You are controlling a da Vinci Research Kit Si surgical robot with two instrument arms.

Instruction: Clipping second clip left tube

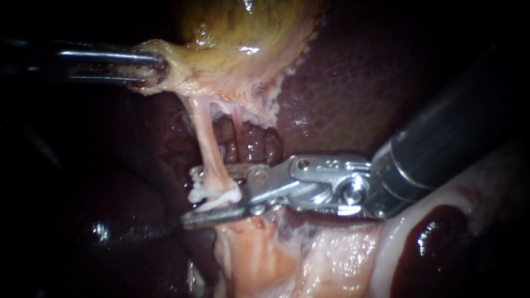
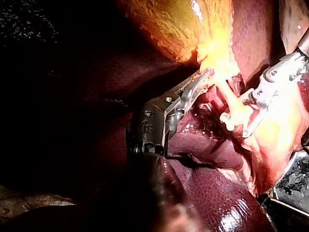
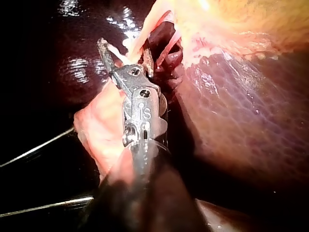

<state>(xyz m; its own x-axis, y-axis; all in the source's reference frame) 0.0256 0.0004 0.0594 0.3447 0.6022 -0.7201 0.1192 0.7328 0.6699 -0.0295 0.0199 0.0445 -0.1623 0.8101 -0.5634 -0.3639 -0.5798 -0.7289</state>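
Left tube (image 1: 205,138) between parted jaws

Right instrument (image 1: 212,193): jaws stand wide, one on each side of the left tube, which runs through the gap. A white plastic clip is at the tube just there. Cannot tell whether either jaw touches it. Left instrument (image 1: 150,69): jaws clamped on the pale edge of the gallbladder (image 1: 243,33). The tube runs taut from there to the right jaws. Thinner second tube (image 1: 236,118) lies just beside it, toward the right instrument's hinge. Liver (image 1: 353,83) lies behind.
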